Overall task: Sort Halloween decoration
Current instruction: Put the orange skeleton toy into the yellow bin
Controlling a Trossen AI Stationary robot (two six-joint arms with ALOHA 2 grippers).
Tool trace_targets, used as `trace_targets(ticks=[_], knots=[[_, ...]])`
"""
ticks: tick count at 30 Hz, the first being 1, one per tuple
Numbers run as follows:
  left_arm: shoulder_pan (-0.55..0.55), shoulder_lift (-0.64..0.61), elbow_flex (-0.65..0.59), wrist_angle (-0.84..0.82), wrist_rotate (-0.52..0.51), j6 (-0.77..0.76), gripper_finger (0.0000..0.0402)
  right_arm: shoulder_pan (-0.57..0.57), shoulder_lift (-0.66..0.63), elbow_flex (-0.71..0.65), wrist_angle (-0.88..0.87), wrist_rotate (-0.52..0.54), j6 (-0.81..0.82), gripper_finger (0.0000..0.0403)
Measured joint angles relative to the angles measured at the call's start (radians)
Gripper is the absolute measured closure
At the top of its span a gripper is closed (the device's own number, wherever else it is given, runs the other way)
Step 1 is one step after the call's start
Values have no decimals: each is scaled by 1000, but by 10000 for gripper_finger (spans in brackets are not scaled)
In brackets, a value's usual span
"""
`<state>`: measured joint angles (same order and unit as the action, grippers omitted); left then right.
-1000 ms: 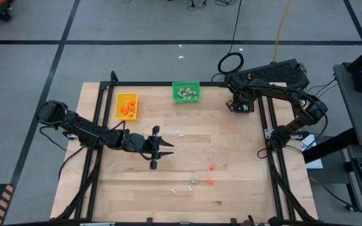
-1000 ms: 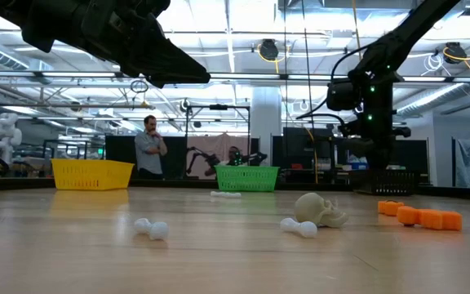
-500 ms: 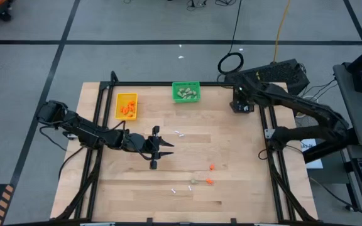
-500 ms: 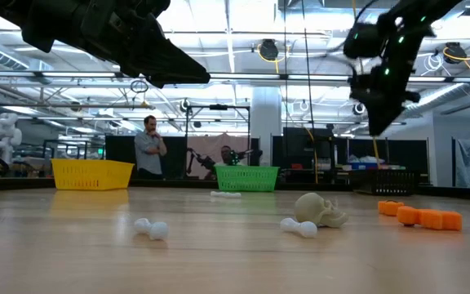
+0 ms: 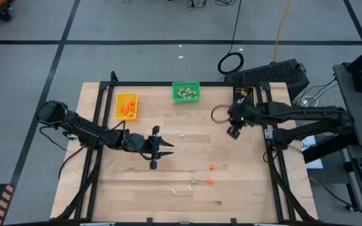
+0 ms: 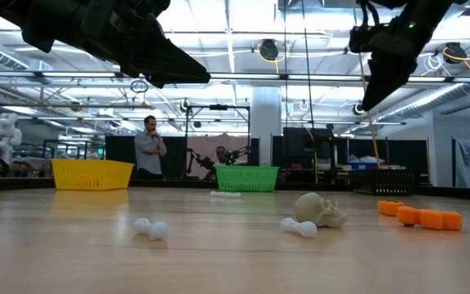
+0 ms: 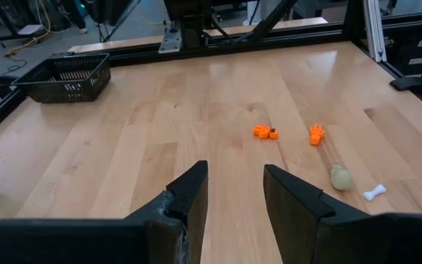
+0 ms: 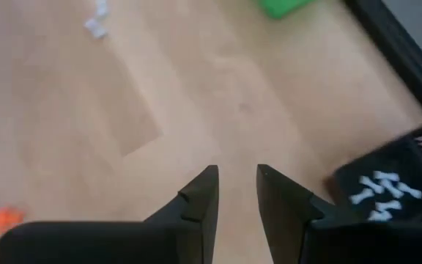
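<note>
Halloween decoration: loose pieces are lying on the worktop (image 5: 137, 201). Left claw (image 7: 233, 192) is hovering mid-worktop, parted, grasping nothing; right claw (image 8: 235, 192) is hanging above the far right side, parted a little, also empty. Ahead of the left claw, orange bits (image 7: 265, 132), a beige skull (image 7: 341, 177) and a white bone (image 7: 373, 193) are sitting near together. All are looking light, stiff and apt to skid; I judge pinching each across its narrow middle best. Black bin (image 8: 394, 187) is holding bones.
</note>
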<state>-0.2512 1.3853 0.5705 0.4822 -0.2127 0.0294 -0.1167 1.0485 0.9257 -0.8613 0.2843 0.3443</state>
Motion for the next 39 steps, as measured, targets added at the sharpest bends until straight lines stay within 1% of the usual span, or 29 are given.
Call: trace_targets(ticks=[5, 8, 12, 16, 19, 24, 26, 30, 34, 39], knots=[[0, 0, 0, 0, 0, 0, 269, 154, 32, -6, 1, -3, -22, 321], [0, 0, 0, -1, 0, 0, 269, 236, 56, -42, 45, -47, -58, 321], [0, 0, 0, -1, 0, 0, 269, 325, 101, -115, 198, -105, -105, 321], [0, 0, 0, -1, 0, 0, 269, 393, 175, -163, 363, -184, -196, 319], [0, 0, 0, -1, 0, 0, 269, 436, 242, -167, 441, -185, -267, 308], [0, 0, 0, -1, 0, 0, 269, 467, 346, -167, 559, -185, -334, 266], [0, 0, 0, -1, 0, 0, 269, 473, 385, -167, 575, -188, -349, 248], [0, 0, 0, -3, 0, 0, 269, 472, 440, -167, 611, -261, -368, 219], [0, 0, 0, -3, 0, 0, 269, 472, 468, -167, 622, -285, -368, 203], [0, 0, 0, -2, 0, 1, 269, 472, 471, -167, 628, -286, -389, 198]])
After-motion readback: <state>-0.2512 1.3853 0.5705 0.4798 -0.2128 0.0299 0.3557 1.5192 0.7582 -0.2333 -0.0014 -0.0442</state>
